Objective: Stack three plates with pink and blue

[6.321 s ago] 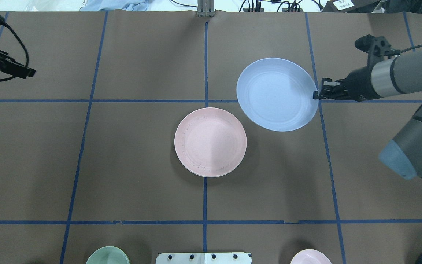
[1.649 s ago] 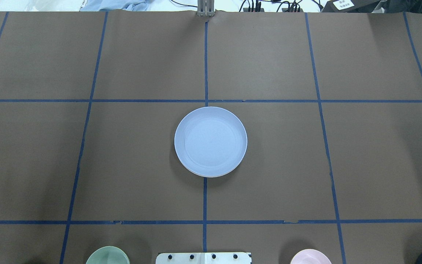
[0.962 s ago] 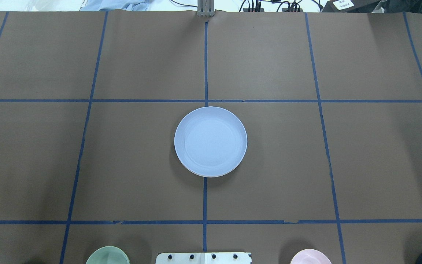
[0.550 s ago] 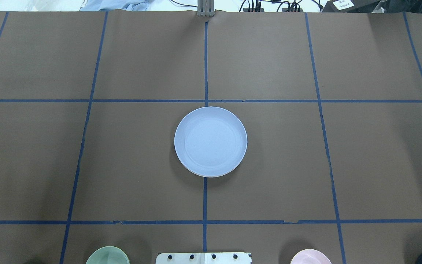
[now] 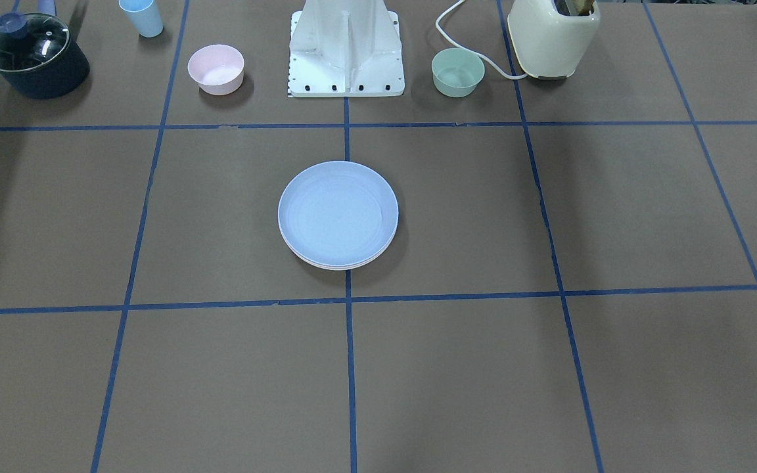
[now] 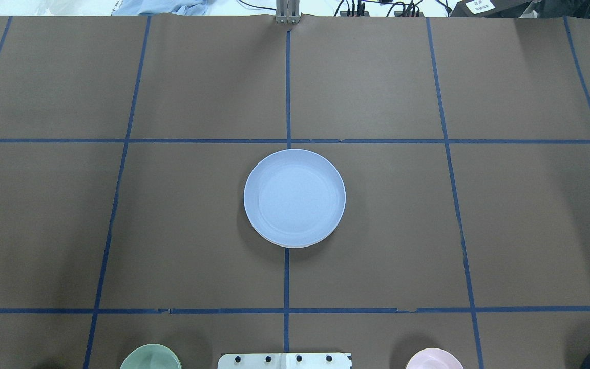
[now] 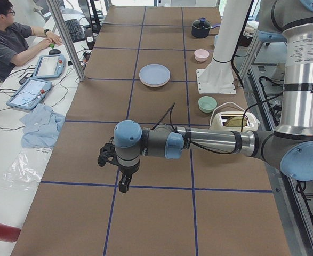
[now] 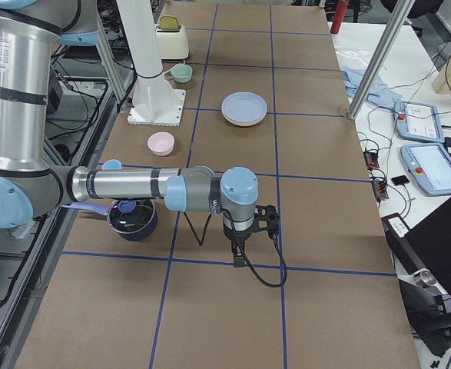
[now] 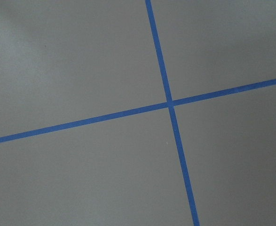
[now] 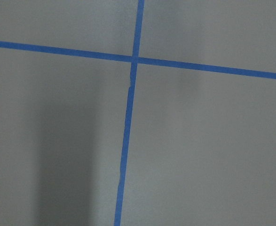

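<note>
The light blue plate point(image 6: 294, 197) lies flat at the table's middle, on top of a stack; it also shows in the front view point(image 5: 338, 213). Under it only a thin pale rim point(image 5: 339, 267) shows, so the pink and cream plates are hidden. My left gripper point(image 7: 123, 184) hangs over the table far from the stack, near the table's left end. My right gripper point(image 8: 239, 257) hangs likewise near the right end. Both show only in the side views, so I cannot tell whether they are open or shut. Both wrist views show bare brown table with blue tape lines.
By the robot base point(image 5: 345, 49) stand a small pink bowl point(image 5: 215, 68) and a small green bowl point(image 5: 458, 71). A dark lidded pot point(image 5: 33, 56), a light blue cup point(image 5: 141, 16) and a cream toaster point(image 5: 552, 36) stand along that edge. An operator point(image 7: 7, 42) sits beyond the table.
6.3 s ago my right gripper held the blue plate beside the bare pink plate. Now the blue plate covers it and both arms are out of the overhead view. Nothing moved in the last 1.6 s.
</note>
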`<state>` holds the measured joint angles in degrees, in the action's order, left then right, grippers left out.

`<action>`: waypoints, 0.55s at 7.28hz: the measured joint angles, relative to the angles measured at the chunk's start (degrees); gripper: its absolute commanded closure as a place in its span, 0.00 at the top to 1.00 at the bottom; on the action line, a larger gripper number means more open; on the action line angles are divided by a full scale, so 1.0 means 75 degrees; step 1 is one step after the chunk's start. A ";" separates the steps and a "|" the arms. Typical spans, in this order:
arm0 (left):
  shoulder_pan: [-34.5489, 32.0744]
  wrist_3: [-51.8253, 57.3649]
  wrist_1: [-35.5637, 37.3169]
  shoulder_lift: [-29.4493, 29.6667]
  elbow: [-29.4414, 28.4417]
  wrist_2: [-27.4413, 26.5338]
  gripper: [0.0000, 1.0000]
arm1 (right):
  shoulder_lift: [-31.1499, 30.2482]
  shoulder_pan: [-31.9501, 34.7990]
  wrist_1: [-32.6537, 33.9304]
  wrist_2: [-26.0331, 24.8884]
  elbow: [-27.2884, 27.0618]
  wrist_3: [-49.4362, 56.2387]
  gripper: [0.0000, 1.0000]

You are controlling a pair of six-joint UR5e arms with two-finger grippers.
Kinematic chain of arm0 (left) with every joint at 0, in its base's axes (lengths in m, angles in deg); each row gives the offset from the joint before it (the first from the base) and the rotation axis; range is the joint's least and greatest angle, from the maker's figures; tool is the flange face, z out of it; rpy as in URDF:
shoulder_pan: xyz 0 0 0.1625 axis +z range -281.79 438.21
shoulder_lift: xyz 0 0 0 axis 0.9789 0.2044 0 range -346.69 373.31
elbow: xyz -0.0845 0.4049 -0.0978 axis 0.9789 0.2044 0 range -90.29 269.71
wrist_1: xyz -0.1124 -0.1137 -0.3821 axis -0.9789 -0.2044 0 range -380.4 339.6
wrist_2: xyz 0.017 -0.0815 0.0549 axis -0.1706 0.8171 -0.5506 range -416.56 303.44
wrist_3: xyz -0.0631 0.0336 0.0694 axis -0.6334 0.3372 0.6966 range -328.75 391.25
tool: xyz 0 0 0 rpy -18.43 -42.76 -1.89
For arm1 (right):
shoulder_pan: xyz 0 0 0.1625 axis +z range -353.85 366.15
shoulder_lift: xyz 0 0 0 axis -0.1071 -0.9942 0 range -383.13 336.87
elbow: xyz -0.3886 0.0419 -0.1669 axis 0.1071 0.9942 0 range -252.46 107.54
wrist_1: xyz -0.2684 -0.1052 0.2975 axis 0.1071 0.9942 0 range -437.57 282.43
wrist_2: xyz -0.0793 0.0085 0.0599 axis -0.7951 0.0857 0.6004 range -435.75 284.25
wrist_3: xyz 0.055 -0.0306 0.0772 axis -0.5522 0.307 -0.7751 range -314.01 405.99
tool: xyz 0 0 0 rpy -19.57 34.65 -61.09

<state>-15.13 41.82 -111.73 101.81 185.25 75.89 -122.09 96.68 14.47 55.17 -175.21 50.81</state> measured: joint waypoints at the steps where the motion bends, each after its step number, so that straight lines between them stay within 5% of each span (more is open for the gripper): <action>1: 0.0000 -0.0002 0.0002 0.0000 -0.0001 0.0000 1.00 | -0.0002 0.0000 -0.0029 0.0006 0.0000 -0.0005 1.00; 4: 0.0000 -0.0004 0.0002 0.0000 -0.0001 0.0000 1.00 | -0.0010 0.0000 -0.0048 0.0016 0.0001 0.0001 1.00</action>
<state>-15.13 41.80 -111.72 101.81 185.24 75.89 -122.17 96.68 14.11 55.29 -175.20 50.81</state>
